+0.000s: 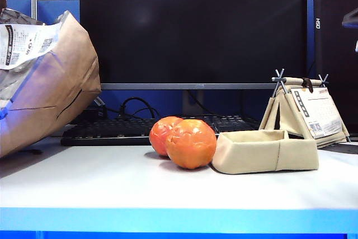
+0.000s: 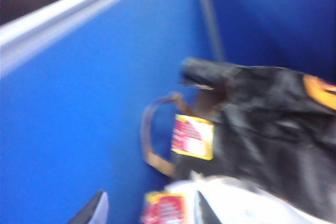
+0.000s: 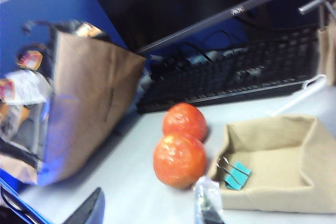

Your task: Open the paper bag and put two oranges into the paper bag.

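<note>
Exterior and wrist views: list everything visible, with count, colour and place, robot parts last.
paper bag: one, brown with white receipt, tilted at table's left
oranges: two, orange-red, touching, mid-table beside the tray
fabric tray: one, beige, right of the oranges
binder clip: one, teal, inside the tray
calendar stand: one, beige, behind the tray
keyboard: one, black, behind the oranges
monitors: two, black, at the back
table: one, white
left gripper: fingers apart, above the bag's top
right gripper: fingers apart, raised at the right, away from the oranges
</note>
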`<state>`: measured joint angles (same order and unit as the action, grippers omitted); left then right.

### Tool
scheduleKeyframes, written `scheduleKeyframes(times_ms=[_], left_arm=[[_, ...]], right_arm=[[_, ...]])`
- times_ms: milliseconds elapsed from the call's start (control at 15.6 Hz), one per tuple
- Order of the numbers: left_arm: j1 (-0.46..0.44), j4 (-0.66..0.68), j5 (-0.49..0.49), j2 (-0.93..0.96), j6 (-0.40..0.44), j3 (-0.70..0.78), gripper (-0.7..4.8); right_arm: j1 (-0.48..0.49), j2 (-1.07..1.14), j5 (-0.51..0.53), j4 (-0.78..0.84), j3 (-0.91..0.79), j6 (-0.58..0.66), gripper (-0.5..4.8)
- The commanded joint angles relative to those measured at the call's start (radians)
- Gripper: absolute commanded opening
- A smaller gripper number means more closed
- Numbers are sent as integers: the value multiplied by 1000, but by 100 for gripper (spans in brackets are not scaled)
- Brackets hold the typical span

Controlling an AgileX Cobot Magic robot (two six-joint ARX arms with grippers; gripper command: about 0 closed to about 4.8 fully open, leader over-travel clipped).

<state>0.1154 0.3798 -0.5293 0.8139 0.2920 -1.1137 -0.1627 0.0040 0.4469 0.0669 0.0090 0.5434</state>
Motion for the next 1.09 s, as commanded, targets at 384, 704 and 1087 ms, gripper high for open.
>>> scheduleKeyframes(times_ms=[384, 704, 1087], left_arm=[[-211, 360, -39, 254, 15, -134, 348], [-318, 356, 49, 333, 7, -134, 350], [-337, 433, 140, 477, -83, -133, 350]], right_arm=[[-2, -2, 27, 21, 82, 14, 221], [-2, -2, 31, 20, 82, 15, 221], [-2, -2, 72, 20, 83, 63, 221]])
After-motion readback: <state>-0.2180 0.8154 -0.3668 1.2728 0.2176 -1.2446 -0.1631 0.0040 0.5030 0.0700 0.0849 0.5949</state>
